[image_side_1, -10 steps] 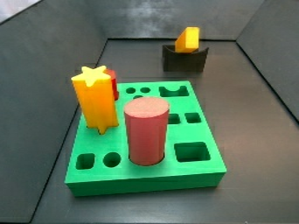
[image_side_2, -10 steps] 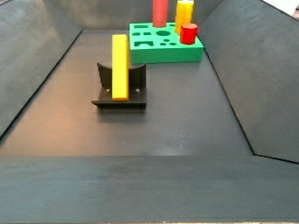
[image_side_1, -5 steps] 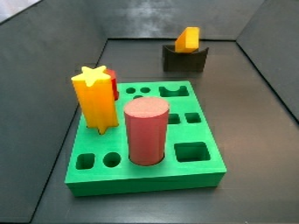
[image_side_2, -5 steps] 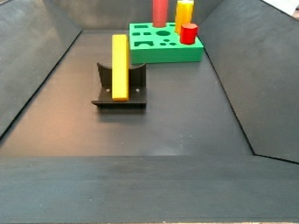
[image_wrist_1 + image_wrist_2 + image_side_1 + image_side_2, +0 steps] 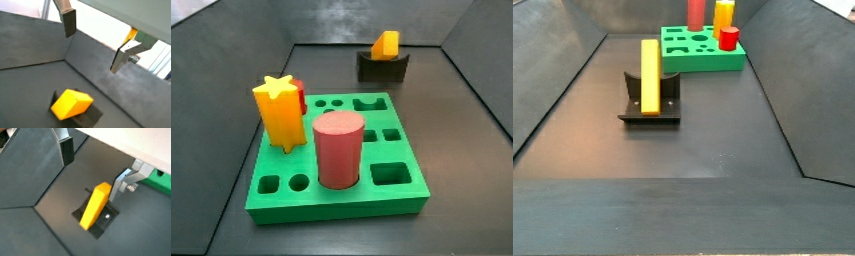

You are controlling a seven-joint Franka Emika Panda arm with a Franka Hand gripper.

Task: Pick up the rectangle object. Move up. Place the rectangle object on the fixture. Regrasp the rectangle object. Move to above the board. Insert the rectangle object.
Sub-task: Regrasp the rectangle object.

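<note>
The rectangle object (image 5: 385, 44) (image 5: 649, 72), a yellow-orange bar, rests tilted in the notch of the dark fixture (image 5: 382, 68) (image 5: 651, 112), seen in both side views. Both wrist views show it from above, the bar (image 5: 71, 104) (image 5: 95, 205) on the fixture (image 5: 90, 117) (image 5: 100, 223). My gripper (image 5: 93, 46) (image 5: 93, 173) hangs above it, open, with nothing between its fingers. It is out of view in both side views. The green board (image 5: 331, 205) (image 5: 700, 62) lies on the floor away from the fixture.
A yellow star-topped post (image 5: 278, 112) (image 5: 724, 12), a large red cylinder (image 5: 338, 150) (image 5: 696, 12) and a smaller red piece (image 5: 728, 38) stand in the board. Sloping dark walls (image 5: 567, 90) enclose the floor on all sides.
</note>
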